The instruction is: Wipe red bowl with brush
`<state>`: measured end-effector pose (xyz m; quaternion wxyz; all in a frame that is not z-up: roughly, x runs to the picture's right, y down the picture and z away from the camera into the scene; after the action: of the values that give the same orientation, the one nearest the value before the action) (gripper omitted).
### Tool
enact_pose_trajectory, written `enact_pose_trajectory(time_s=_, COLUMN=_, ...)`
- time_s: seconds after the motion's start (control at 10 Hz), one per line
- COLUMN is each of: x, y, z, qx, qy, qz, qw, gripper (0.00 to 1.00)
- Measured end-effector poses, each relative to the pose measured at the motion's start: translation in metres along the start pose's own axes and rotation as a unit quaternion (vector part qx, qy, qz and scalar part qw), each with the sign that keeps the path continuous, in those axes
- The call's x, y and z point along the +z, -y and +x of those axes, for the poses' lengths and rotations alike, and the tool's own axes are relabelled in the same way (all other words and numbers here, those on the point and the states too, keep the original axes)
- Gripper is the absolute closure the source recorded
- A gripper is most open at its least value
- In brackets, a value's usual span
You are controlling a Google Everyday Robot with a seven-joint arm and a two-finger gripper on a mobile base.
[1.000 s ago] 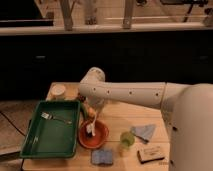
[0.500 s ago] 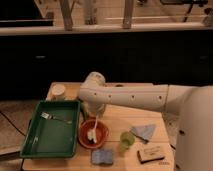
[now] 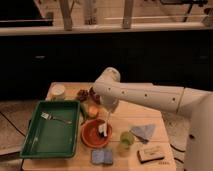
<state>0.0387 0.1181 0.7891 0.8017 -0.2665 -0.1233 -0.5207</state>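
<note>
The red bowl (image 3: 92,135) sits on the wooden table just right of the green tray. My gripper (image 3: 108,109) hangs right above the bowl's right half and is shut on the brush (image 3: 106,121). The thin whitish handle runs straight down from the gripper. The brush's white-and-dark head (image 3: 103,130) rests inside the bowl near its right side. The arm's white wrist covers most of the gripper from this view.
The green tray (image 3: 35,145) holds a fork (image 3: 55,118). A small green cup (image 3: 126,140) stands right of the bowl, with a blue sponge (image 3: 102,156) and a tan-and-black block (image 3: 150,154) at the front. Also there: a blue-grey cloth (image 3: 143,131), an orange fruit (image 3: 92,111), a white cup (image 3: 58,91).
The brush head has shifted rightward across the bowl, from its left part to its right side. The arm's wrist moved right with it.
</note>
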Motion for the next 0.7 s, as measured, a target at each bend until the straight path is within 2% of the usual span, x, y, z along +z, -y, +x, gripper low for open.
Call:
enact_pose_trajectory(time_s=0.2, x=-0.001, y=0.012, z=-0.003, qx=-0.01, qy=0.001, qz=0.005, qw=0.9999, gripper=0.97)
enact_pose_trajectory(time_s=0.4, x=-0.005, y=0.035, z=-0.018, qx=-0.029, qy=0.003, qz=0.012, qw=0.9995, gripper=0.97)
enact_pose_trajectory(time_s=0.5, x=-0.008, y=0.053, z=-0.035, qx=-0.047, qy=0.007, qz=0.013, qw=0.9988, gripper=0.97)
enact_pose_trajectory(time_s=0.7, x=-0.01, y=0.068, z=-0.05, qx=-0.058, qy=0.008, qz=0.01, qw=0.9982, gripper=0.97)
